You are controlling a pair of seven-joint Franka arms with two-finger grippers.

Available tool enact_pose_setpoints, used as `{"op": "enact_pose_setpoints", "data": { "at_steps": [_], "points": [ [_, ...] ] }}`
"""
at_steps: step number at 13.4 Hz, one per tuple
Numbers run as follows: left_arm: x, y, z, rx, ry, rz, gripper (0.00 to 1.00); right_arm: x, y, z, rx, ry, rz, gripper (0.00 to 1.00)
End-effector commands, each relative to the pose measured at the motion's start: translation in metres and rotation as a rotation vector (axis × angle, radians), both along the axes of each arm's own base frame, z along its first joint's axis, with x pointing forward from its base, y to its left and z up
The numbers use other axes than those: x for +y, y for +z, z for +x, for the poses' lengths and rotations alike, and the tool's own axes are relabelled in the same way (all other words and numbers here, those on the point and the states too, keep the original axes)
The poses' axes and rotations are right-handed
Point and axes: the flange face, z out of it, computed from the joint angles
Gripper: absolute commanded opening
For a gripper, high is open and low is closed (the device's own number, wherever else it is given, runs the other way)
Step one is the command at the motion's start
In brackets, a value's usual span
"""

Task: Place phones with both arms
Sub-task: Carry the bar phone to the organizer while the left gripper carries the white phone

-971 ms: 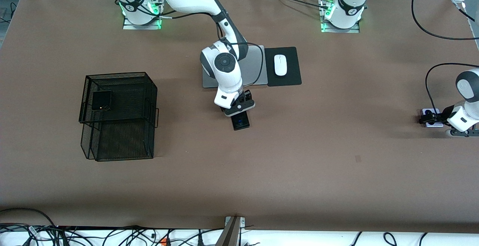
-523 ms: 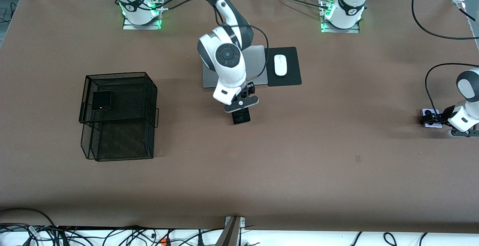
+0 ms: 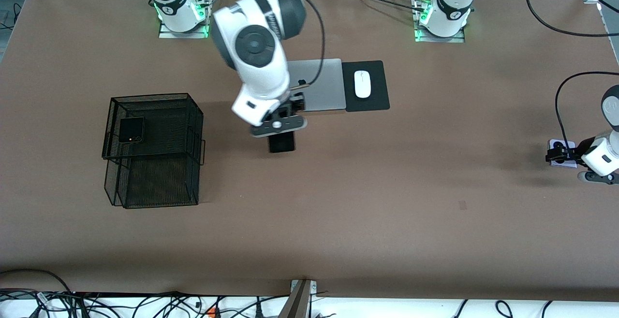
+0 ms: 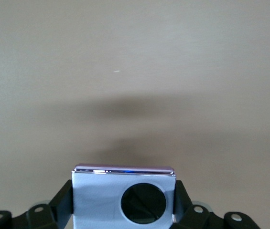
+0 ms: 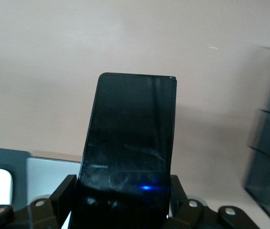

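Black slab (image 5: 127,152) clamped between right jaws; lilac phone (image 4: 123,196) between left jaws.

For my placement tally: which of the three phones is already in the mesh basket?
The small squarish black phone, lying on the mesh basket's upper tier. The long black slab and lilac-white phone are each clamped in jaws.

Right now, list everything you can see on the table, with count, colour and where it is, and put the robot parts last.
slim phone: one, black, held in the right tool above the table between the laptop and the rack.
lilac-white phone: one, held in the left tool at the left arm's end.
squarish phone: one, black, on the rack's top tier.
wire rack: one, black mesh, toward the right arm's end.
laptop: one, silver, closed, beside the mouse pad.
mouse: one, white, on the pad.
mouse pad: one, black.
right tool: shut on the slim phone.
left tool: shut on the lilac-white phone.
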Motion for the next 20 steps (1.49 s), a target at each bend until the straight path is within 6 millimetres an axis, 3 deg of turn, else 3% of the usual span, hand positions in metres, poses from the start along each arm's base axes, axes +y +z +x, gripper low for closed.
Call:
{"op": "enact_pose_setpoints", "data": {
  "at_steps": [1,3,5,7,9,12,15,18,20],
  "points": [
    [-0.083,0.051,0.016,0.042,-0.061,0.027,0.43,-0.078,0.033,0.019,0.043,-0.020,-0.045,0.26],
    [-0.147,0.062,0.029,0.061,-0.136,0.022,0.41,-0.154,0.036,0.036,0.066,-0.005,-0.050,0.26],
    [-0.247,0.057,0.034,0.060,-0.211,-0.022,0.39,-0.219,0.031,0.044,0.086,0.009,-0.044,0.26],
    [-0.360,0.039,0.022,0.091,-0.244,-0.084,0.40,-0.271,0.017,0.046,0.093,0.023,-0.026,0.26],
    [-0.450,0.019,0.014,0.099,-0.161,-0.083,0.40,-0.309,-0.013,0.033,0.090,0.006,0.036,0.26],
    [-0.581,-0.009,0.004,0.065,-0.036,-0.103,0.39,-0.329,-0.044,0.015,0.118,-0.021,0.065,0.26],
    [-0.657,-0.048,-0.007,-0.039,0.074,-0.212,0.40,-0.335,-0.071,0.006,0.140,-0.039,0.059,0.26],
    [-0.693,-0.080,-0.020,-0.097,0.131,-0.303,0.42,-0.331,-0.088,0.003,0.129,-0.045,0.045,0.26],
    [-0.706,-0.096,-0.032,-0.078,0.138,-0.300,0.41,-0.331,-0.096,0.002,0.130,-0.052,0.041,0.26]
  ]
}}
